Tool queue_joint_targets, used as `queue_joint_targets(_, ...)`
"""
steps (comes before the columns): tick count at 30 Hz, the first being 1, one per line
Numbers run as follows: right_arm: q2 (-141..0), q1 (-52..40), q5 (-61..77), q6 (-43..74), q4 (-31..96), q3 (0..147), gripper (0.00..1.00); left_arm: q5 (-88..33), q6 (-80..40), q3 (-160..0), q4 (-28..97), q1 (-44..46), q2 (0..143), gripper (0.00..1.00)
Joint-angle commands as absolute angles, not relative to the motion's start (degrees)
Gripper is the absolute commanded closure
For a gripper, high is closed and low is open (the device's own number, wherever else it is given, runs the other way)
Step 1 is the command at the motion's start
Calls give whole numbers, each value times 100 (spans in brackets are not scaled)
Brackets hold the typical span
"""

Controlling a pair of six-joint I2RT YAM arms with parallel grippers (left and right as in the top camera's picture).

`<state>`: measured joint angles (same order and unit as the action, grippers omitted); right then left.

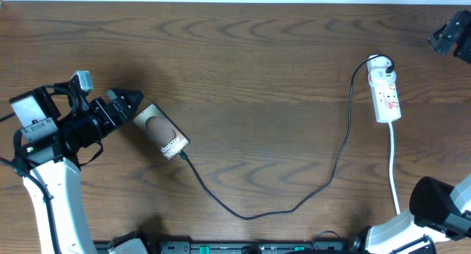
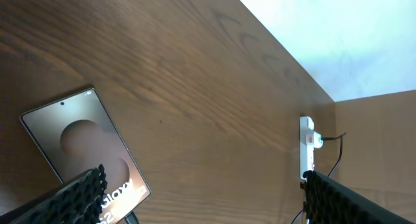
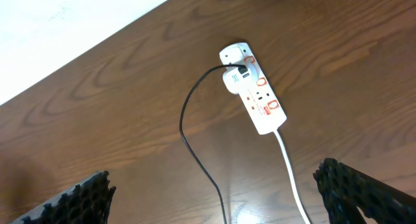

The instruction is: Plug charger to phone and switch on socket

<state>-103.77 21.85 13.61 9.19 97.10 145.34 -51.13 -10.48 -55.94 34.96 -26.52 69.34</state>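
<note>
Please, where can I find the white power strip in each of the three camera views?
Overhead: the power strip lies at the right side, in the upper half, running up and down.
Left wrist: power strip is right of centre, in the lower half, seen small and side-on.
Right wrist: power strip is above the centre, tilted.
Shared landmark: the black charger cable meets the strip in every view.
</note>
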Motion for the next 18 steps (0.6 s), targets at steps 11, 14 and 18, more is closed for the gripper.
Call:
queue_joint_targets(11, -10313, 2169, 1343, 1007, 9730, 14538, 1, -4969, -987, -5594, 3514, -2661, 6936, 6)
queue_joint_targets(14, -10313, 2169, 1343, 1007, 9727, 14538, 1, -4388, -987, -5588, 3747, -2626, 6788, 6)
queue_joint_targets(18, -10313, 2169, 1343, 1007, 9730, 14538, 1, -3092, -989, -5264, 3771, -2174, 6377, 6)
